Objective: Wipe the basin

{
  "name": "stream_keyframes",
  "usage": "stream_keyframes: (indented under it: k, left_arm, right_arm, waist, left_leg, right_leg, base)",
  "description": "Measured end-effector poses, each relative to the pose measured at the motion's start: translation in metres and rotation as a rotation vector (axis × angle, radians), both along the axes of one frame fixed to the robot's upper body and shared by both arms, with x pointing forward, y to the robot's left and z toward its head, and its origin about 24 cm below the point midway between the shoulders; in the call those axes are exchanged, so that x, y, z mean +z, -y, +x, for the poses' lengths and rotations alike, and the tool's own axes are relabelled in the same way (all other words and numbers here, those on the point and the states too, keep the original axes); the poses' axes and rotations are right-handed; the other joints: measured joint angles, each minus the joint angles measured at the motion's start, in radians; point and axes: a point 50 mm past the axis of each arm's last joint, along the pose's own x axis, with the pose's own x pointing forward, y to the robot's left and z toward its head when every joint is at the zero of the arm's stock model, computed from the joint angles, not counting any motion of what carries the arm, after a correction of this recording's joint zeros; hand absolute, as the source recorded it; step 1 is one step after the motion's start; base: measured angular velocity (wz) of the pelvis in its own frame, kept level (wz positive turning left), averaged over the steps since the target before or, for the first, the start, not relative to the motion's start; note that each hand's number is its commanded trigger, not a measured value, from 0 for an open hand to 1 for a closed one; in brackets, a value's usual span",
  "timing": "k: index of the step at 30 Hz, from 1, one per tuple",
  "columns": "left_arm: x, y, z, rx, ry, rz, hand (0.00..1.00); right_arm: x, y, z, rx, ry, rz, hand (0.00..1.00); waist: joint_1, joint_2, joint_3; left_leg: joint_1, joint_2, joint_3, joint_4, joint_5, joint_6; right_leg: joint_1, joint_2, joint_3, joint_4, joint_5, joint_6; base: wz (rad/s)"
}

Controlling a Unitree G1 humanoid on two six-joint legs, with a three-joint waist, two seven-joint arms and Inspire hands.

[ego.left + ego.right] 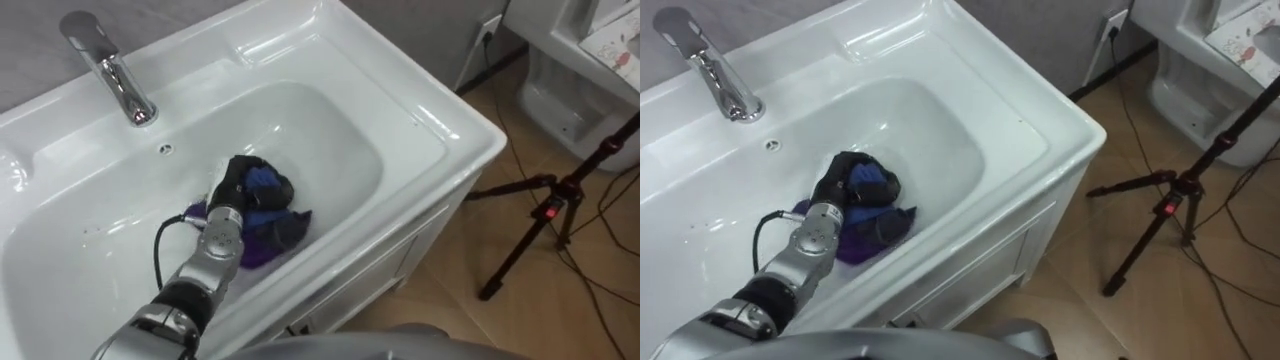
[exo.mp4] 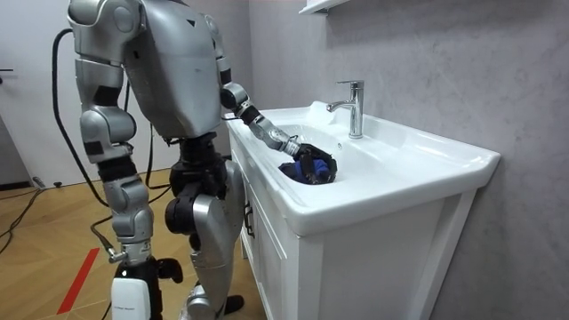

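A blue and purple cloth (image 1: pixel 272 228) lies bunched on the bottom of the white basin (image 1: pixel 440 130). My left hand (image 1: pixel 243 183), dark in colour, reaches in from the lower left and rests on top of the cloth, fingers curled into its folds. In the room view the same hand (image 2: pixel 307 160) is inside the basin (image 2: pixel 418 164), and I stand at the basin's front, leaning slightly toward it. My right arm hangs at my side on the room view's left, with its hand (image 2: pixel 133 258) low by my leg.
A chrome tap (image 1: pixel 115 70) stands on the back ledge, with a small overflow hole (image 1: pixel 166 149) below it. A black tripod (image 1: pixel 550 210) with cables stands on the wooden floor to the right. The basin sits on a white cabinet (image 2: pixel 356 267).
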Motion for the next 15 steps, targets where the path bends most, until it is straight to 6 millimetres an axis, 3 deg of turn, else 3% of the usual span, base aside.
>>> stream_keyframes:
  k: [4, 7, 15]
  left_arm:
    - [-0.003, -0.022, -0.010, 0.016, 0.000, 0.121, 1.00]
    - [-0.005, -0.029, -0.017, -0.002, 0.002, 0.195, 1.00]
    - [-0.011, -0.057, -0.046, -0.006, -0.019, 0.366, 1.00]
  right_arm:
    - [0.001, 0.003, -0.001, -0.025, 0.014, -0.008, 0.00]
    - [0.002, 0.006, -0.001, -0.026, 0.027, -0.017, 0.00]
    - [0.008, 0.025, 0.002, -0.084, 0.084, -0.072, 0.00]
  waist:
    - [0.034, -0.001, 0.0000]
    - [0.034, 0.004, -0.0006]
    - [0.033, 0.048, -0.0051]
  left_leg:
    - [-0.004, 0.003, -0.002, 0.001, 0.001, -0.007]
    - [-0.004, 0.004, -0.026, 0.002, -0.001, -0.010]
    - [0.001, 0.007, -0.048, 0.002, 0.002, -0.017]
  right_leg:
    - [0.000, 0.006, -0.003, -0.006, 0.003, -0.006]
    - [0.016, 0.007, -0.019, -0.021, 0.004, -0.010]
    - [0.032, 0.012, -0.037, -0.035, 0.008, -0.017]
  base:
    - [0.02]
    - [0.14]
    - [0.06]
